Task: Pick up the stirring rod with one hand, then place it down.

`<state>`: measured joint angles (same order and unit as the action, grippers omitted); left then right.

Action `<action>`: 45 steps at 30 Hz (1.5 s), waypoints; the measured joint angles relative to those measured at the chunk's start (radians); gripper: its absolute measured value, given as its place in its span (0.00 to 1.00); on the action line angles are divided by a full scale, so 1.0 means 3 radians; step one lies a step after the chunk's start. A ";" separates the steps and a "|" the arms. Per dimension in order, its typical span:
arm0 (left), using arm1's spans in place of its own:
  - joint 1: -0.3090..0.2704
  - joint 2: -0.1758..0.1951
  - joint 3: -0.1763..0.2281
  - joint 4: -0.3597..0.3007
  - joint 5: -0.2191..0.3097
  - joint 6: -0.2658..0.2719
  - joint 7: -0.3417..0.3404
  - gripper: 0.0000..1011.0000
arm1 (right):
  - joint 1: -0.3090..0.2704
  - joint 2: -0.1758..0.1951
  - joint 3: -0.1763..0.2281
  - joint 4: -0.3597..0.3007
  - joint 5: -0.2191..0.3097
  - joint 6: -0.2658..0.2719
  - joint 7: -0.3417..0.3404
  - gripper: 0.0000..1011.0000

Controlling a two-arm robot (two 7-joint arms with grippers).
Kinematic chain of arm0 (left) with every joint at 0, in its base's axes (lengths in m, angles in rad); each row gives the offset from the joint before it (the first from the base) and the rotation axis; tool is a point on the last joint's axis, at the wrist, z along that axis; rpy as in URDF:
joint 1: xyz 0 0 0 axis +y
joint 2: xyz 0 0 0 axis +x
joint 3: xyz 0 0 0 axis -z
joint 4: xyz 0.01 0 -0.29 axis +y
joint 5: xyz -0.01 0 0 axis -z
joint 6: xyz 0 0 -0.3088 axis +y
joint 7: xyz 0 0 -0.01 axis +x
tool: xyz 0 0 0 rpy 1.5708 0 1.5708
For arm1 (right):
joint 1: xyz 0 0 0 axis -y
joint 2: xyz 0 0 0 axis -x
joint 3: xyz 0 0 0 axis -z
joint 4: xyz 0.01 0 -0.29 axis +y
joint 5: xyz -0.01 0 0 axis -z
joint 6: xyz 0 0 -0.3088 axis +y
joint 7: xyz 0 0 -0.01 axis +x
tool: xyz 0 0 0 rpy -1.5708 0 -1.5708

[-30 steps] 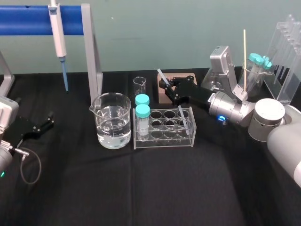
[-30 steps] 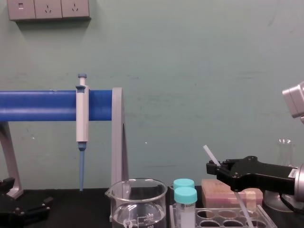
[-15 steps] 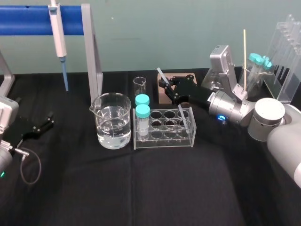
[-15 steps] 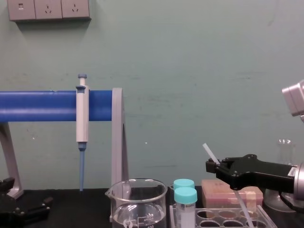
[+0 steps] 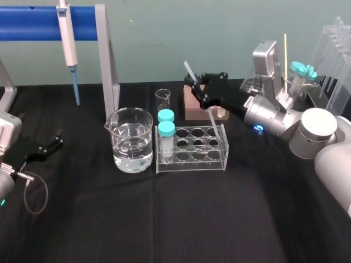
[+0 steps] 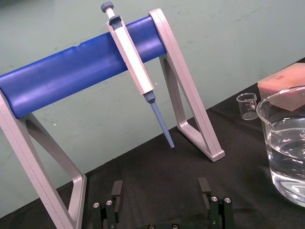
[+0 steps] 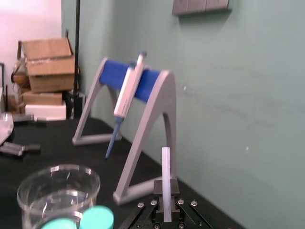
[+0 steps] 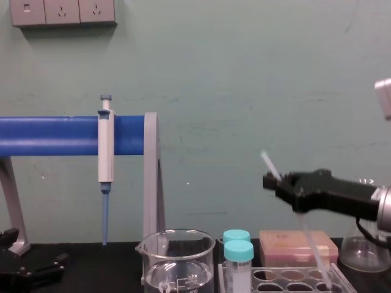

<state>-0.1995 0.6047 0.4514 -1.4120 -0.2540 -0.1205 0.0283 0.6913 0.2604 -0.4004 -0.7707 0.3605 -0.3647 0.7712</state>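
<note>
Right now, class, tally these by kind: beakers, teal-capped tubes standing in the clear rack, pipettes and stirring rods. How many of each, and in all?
Beakers: 2, the large beaker with water and the small beaker
Teal-capped tubes in the rack: 2
Pipette: 1
Stirring rod: 1, held in the right gripper
Total: 6

Right gripper (image 8: 273, 182) is up above the bench, clamped on the stirring rod (image 8: 269, 165). The rod slants from above the fingers down to the clear tube rack (image 8: 287, 271) near the middle of the bench. Left gripper (image 8: 36, 268) sits low at the left edge.
</note>
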 joint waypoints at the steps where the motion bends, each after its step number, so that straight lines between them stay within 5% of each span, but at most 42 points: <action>1: 0.0000 0.0000 0.0000 0.0000 0.0000 0.0000 0.0000 0.99 | -0.0011 0.0004 0.0009 -0.0039 0.0007 0.0000 -0.0010 0.07; 15: 0.0000 0.0000 0.0000 0.0000 0.0000 0.0000 0.0000 0.99 | -0.0158 0.0062 0.0124 -0.0564 0.0047 -0.0200 -0.0236 0.07; 31: 0.0000 0.0000 0.0000 0.0000 0.0000 0.0000 0.0000 0.99 | -0.0675 0.0013 0.0389 -0.0968 -0.0347 -0.0799 -0.0967 0.07; 45: 0.0000 0.0000 0.0000 0.0000 0.0000 0.0000 0.0000 0.99 | -0.1131 -0.0112 0.0656 -0.1314 -0.0382 -0.0781 -0.1333 0.07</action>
<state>-0.1995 0.6047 0.4514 -1.4120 -0.2538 -0.1205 0.0283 0.3519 0.2269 -0.2036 -1.1648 0.2459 -0.5990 0.3714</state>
